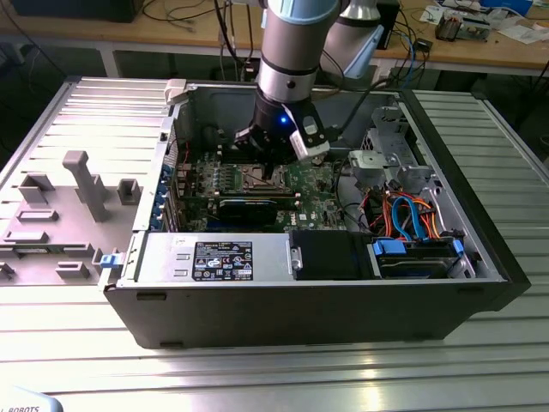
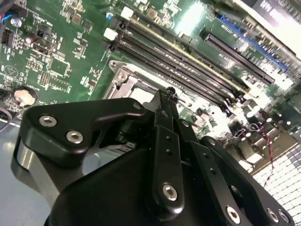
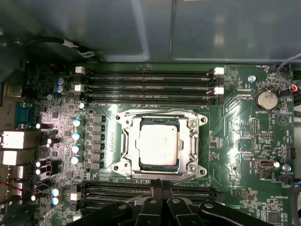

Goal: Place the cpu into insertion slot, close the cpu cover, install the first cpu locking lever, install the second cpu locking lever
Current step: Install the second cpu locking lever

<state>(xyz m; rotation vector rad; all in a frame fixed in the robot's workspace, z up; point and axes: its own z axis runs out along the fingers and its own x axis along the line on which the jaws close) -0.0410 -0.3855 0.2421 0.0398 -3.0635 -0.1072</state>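
Closest to us, our end effector (image 3: 159, 190), its fingers pinched narrow on nothing, hovers just beside the insertion slot (image 3: 160, 143), where the cpu (image 3: 159, 144) already sits under the closed cpu cover (image 3: 193, 141); we judge a slipping fingertip could scrape the green motherboard (image 3: 235, 122).

A silvery-grey square cpu (image 3: 159, 144) sits in the metal-rimmed insertion slot (image 3: 123, 141) on the green motherboard (image 3: 235, 122), with the thin metal cpu cover (image 3: 190, 141) framing it. The black gripper (image 3: 158, 187) hovers just beside the slot's edge.
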